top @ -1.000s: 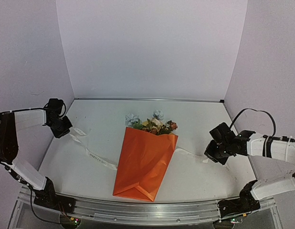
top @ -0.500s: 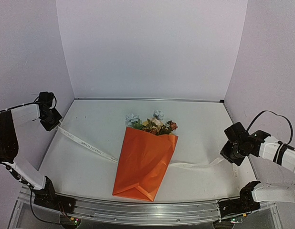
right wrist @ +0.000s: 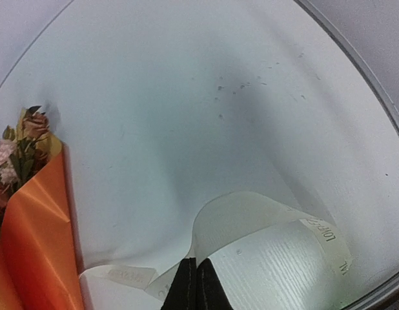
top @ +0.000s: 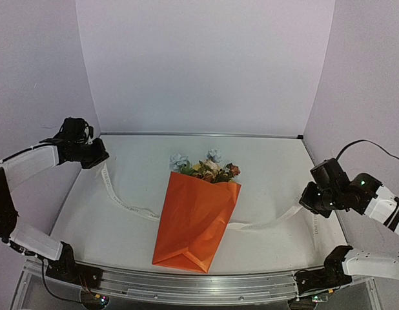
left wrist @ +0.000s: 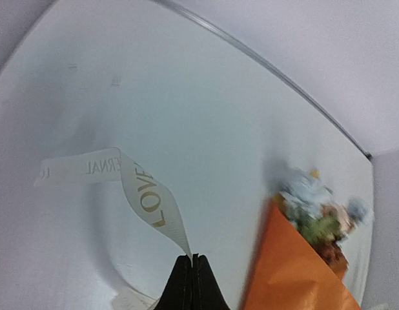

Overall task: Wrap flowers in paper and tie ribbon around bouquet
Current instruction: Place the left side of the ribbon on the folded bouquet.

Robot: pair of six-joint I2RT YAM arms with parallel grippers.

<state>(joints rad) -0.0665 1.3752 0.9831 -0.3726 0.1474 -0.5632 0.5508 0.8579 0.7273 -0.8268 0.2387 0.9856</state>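
Where the ribbon (top: 125, 205) meets the bouquet (top: 196, 219), it vanishes at the left edge of the wrap and reappears at the right, so it presumably runs underneath. The bouquet lies flat at mid-table, with the flowers (top: 206, 166) toward the far side and the orange paper (top: 186, 245) folded around the stems. Each ribbon end rises off the table (top: 270, 161) to an end effector. The left end effector (top: 99, 158) is pinched fully closed on the left end, and the right end effector (top: 307, 201) is likewise closed on the right end. Both are well apart from the bouquet. Handling: the ribbon is light, thin and limp, sagging and twisting between supports. It would likely slip through a loose pinch, so grip it near the tip, flat face across the pads. The paper looks light and easily creased, and the bouquet is liable to slide if the ribbon drags.
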